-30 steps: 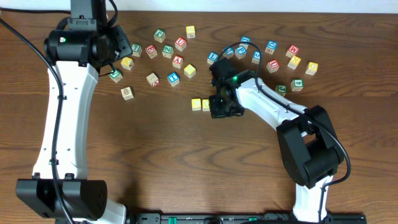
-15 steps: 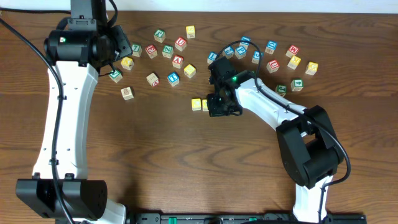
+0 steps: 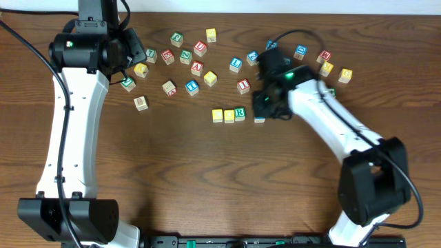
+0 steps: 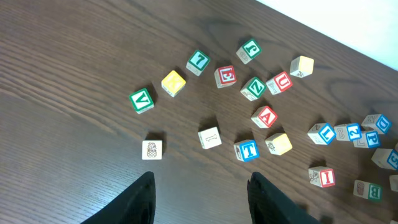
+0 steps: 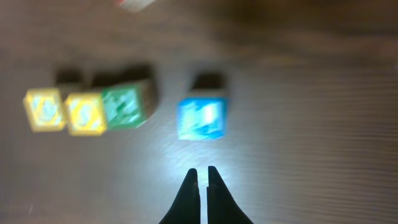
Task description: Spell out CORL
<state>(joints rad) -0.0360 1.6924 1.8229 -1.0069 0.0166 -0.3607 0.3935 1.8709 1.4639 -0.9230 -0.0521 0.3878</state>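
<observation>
On the brown table two yellow-topped cubes (image 3: 218,116) (image 3: 229,116) and a green cube with a white R (image 3: 240,113) stand touching in a row. A small gap to their right stands a fourth cube (image 3: 260,119). The right wrist view shows its face as blue (image 5: 202,119), but the letter is blurred. My right gripper (image 3: 267,105) hovers just behind that cube, shut and empty (image 5: 201,171). At the back left my left gripper (image 3: 129,58) hangs above the loose cubes. It is open (image 4: 202,186) with nothing between its fingers.
Several loose letter cubes lie scattered along the back of the table, from a green one (image 3: 128,84) to a yellow one (image 3: 345,74). A red I cube (image 3: 243,85) sits close behind the row. The table's far edge (image 4: 348,37) shows in the left wrist view.
My right arm has swung right and back off the row, uncovering the R cube and the blue-faced cube beside it. The left arm has not moved.
</observation>
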